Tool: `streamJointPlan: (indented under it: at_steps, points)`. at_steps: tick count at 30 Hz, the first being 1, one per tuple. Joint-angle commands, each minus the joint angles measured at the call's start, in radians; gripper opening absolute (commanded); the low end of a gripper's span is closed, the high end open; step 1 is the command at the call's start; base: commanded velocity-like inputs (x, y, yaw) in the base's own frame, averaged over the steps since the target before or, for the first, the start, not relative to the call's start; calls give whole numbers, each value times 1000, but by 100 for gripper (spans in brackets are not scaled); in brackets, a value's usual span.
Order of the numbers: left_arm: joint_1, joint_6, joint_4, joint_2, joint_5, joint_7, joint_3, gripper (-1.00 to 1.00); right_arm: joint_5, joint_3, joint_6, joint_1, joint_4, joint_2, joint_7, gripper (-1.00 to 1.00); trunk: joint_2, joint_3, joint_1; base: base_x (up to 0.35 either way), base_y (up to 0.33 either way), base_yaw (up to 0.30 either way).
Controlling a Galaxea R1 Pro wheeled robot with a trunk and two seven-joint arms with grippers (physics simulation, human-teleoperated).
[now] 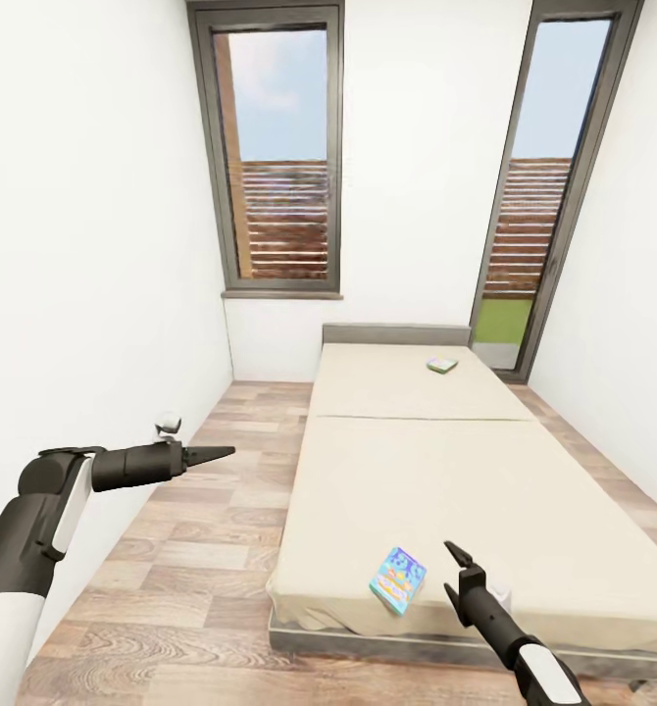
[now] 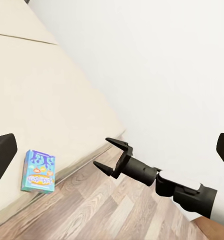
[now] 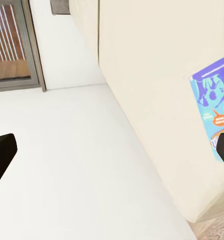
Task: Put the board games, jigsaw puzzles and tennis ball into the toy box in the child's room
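Head view, setting: child's room with two tall windows (image 1: 279,157), wood-plank floor (image 1: 191,549), bed (image 1: 436,461) filling the right half.
Head view, near toy: blue board game (image 1: 398,580) lying flat on the mattress, close to the bed's foot edge.
Head view, far toy: white-green board game (image 1: 442,365) resting near the headboard, well apart from the blue one.
Head view, right gripper (image 1: 456,574): poised just beside the blue box, apart from it; jaws spread, nothing held.
Head view, left gripper (image 1: 219,452): out over the floor between wall and bed; jaws spread wide, empty.
Left wrist view, box: blue board game (image 2: 38,170) seen near the mattress edge above the floor.
Left wrist view, partner arm: right gripper (image 2: 113,157) hovering off the bed's corner, jaws parted, short of the box.
Right wrist view, target: blue board game (image 3: 216,112) off to one side, not centred between the finger tips.
Step in hand, judged: approach to the near box.
Technique, advised: centre the box between the parted jaws, come in low across a short edge, pinch firmly, lift clear of the mattress before turning away.
Risk, judged: thin box sliding off the edge if nudged.
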Motion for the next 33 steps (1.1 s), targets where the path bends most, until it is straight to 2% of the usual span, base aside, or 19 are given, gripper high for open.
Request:
streamJointPlan:
  at_steps: [1, 33]
  points:
    - [-1, 8, 0, 0, 2, -1, 0, 100, -6, -4, 9, -1, 3, 0, 0, 100, -8, -4, 4, 0, 0, 0]
    - [0, 6, 2, -1, 1, -1, 0, 100, -7, -4, 54, -1, 33, -1, 2, 100, -232, -105, 127, 0, 0, 0]
